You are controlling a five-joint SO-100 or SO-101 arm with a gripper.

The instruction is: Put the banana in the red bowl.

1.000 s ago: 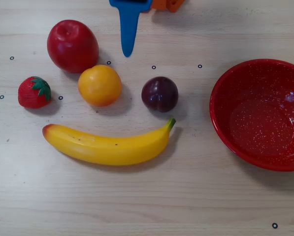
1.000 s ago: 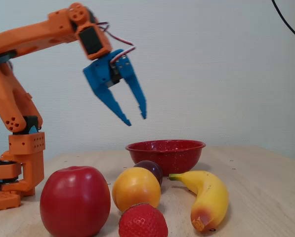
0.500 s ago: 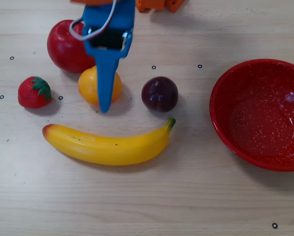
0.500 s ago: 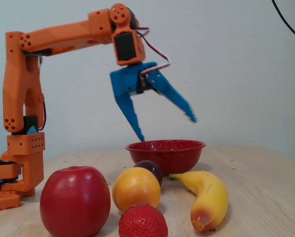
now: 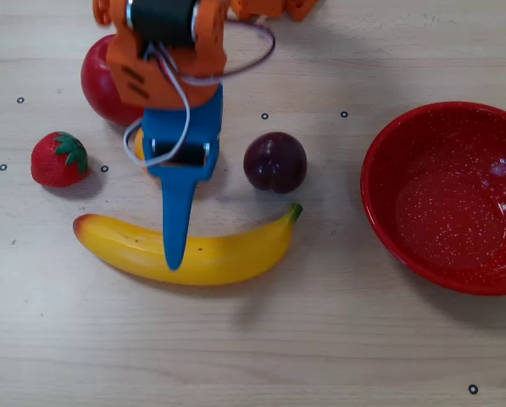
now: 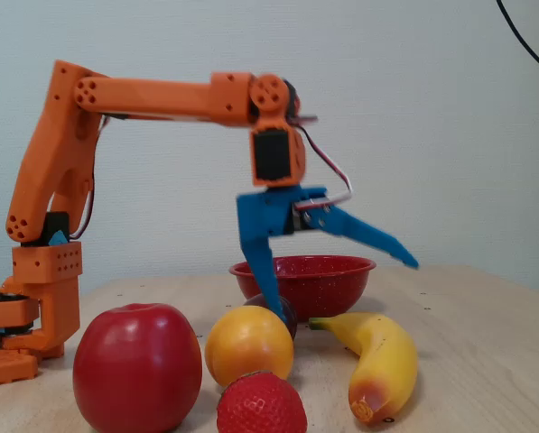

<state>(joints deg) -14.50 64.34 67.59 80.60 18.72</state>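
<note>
- Overhead view: banana (image 5: 193, 252) lies lengthwise across lower-left centre of frame, green stem tip at right, reddish end at left. Blue gripper (image 5: 175, 254) comes down from top; only one finger seen from here, its tip over the banana's mid-left part. Can't tell contact from this angle.
- Red bowl (image 5: 380, 212) at right edge, well apart from banana; glossy, round, white speckles inside.
- Plum (image 5: 275, 161), dark & round, just above banana's stem end. Strawberry (image 5: 58, 158) at left, bumpy red w/ green leaves. Apple (image 5: 100, 80) upper left, partly under the orange arm (image 5: 164, 42). Table (image 5: 320, 339) is pale wood grain w/ small black ring marks.
- Fixed view: gripper (image 6: 346, 289) w/ jaws spread wide, one finger near-vertical, other angled out to right. It hangs above banana (image 6: 382, 361), not touching.
- Banana glossy, smooth plastic, curved, lower right. Orange fruit (image 6: 248, 345) & apple (image 6: 136, 367) shiny, in front. Bowl (image 6: 305, 275) behind, mid frame.
</note>
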